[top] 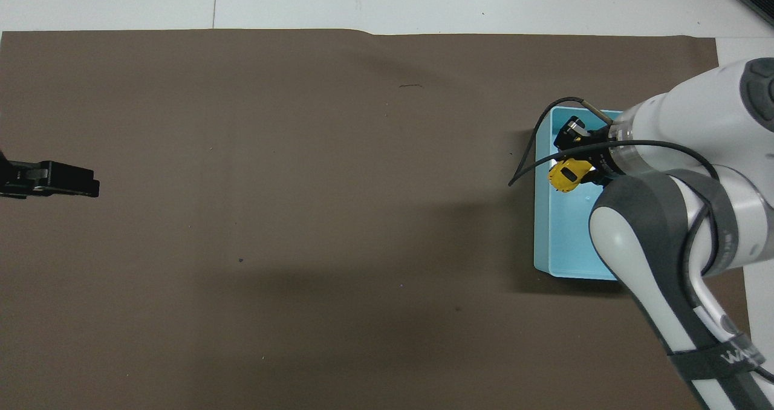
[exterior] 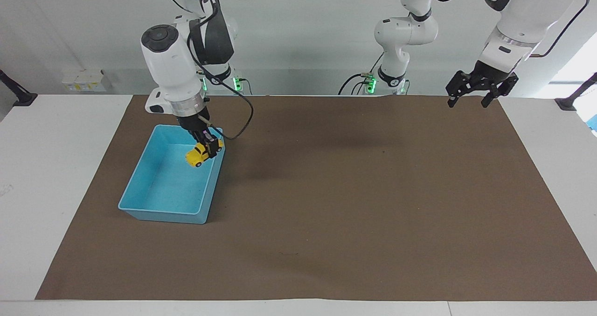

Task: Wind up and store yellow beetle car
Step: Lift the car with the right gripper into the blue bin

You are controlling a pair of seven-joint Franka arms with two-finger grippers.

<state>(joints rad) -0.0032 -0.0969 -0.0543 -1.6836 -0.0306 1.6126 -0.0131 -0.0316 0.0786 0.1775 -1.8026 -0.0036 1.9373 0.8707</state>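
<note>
The yellow beetle car (exterior: 199, 154) is a tiny yellow toy with dark windows. My right gripper (exterior: 210, 147) is shut on it and holds it tilted in the air, over the blue bin (exterior: 161, 216) near the bin's side nearest the mat's middle. In the overhead view the car (top: 567, 175) shows inside the bin's outline (top: 547, 240), with the right gripper (top: 585, 163) beside it and the arm hiding much of the bin. My left gripper (exterior: 467, 102) waits open and empty, raised over the mat's edge at the left arm's end; it also shows in the overhead view (top: 91, 186).
A brown mat (exterior: 354, 204) covers most of the white table (exterior: 46, 176). The bin stands on the mat toward the right arm's end. A black cable (exterior: 242, 120) loops from the right wrist. Small white boxes (exterior: 84, 80) sit against the wall.
</note>
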